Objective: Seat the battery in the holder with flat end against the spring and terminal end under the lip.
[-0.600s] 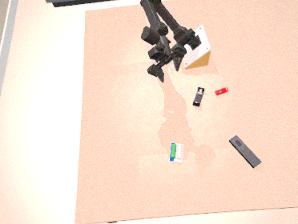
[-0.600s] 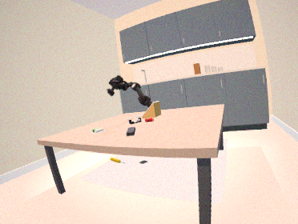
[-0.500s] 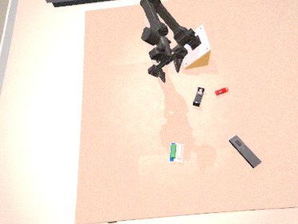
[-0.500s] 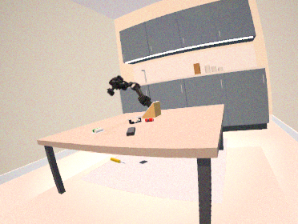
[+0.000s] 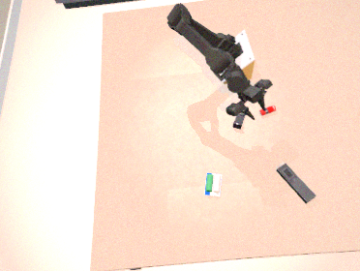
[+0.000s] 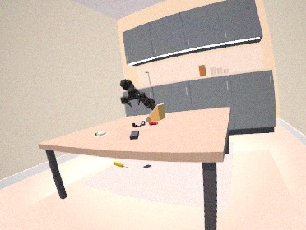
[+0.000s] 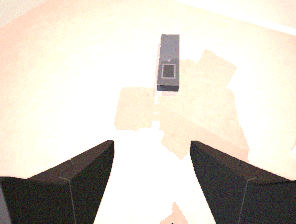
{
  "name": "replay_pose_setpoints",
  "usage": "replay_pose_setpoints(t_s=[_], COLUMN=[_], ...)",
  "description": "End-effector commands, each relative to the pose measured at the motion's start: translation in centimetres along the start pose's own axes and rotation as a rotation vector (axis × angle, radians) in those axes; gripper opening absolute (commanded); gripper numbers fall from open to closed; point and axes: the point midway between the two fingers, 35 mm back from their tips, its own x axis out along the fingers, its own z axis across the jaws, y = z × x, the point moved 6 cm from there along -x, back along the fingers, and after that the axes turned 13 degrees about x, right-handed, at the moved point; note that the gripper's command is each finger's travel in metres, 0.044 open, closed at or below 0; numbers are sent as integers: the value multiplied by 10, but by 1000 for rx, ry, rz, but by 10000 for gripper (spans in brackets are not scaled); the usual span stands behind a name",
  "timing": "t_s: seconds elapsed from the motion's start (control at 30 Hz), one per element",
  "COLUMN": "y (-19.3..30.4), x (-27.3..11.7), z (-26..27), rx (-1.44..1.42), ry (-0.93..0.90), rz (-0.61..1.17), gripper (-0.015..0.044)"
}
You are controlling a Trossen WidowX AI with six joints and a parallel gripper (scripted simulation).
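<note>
Top view: the arm (image 5: pixel 208 45) is reaching from the far edge of the table (image 5: pixel 145 121) toward its right-hand middle, wrist angled downward.
Gripper: the gripper (image 5: pixel 252 110) is hovering well above the table with its jaws standing partly apart and nothing lying between them; the wrist view is showing only bare table surface in the gap.
Fingers: the two dark fingers are framing the lower corners of the wrist view, neither touching any object.
Battery: the red battery (image 5: pixel 267 110) is lying on the table just beside the gripper's right-hand finger; they are not touching.
Small dark block: a small dark block (image 5: pixel 238 122) is lying just below the other finger, near the battery.
Holder: the white holder (image 5: pixel 213 184), carrying green and blue parts, is sitting well apart from the battery, toward the near edge.
Dark flat bar: a dark flat bar (image 5: pixel 295 182) is lying diagonally at the right, well apart from the holder; it is appearing ahead of the fingers in the wrist view (image 7: pixel 169 62).
Wedge: a tan wedge (image 5: pixel 248 53) is standing beside the arm's forearm.
</note>
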Motion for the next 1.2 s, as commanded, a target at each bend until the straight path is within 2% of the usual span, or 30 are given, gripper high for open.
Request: replay_pose_setpoints(t_s=[0.0,0.37,1.17], y=[13,73,93], x=[27,82,103], z=[26,103,97], rx=[-249,-1165,-1181], ry=[-32,-243,-247], rz=[199,792,801], gripper=[248,248,248])
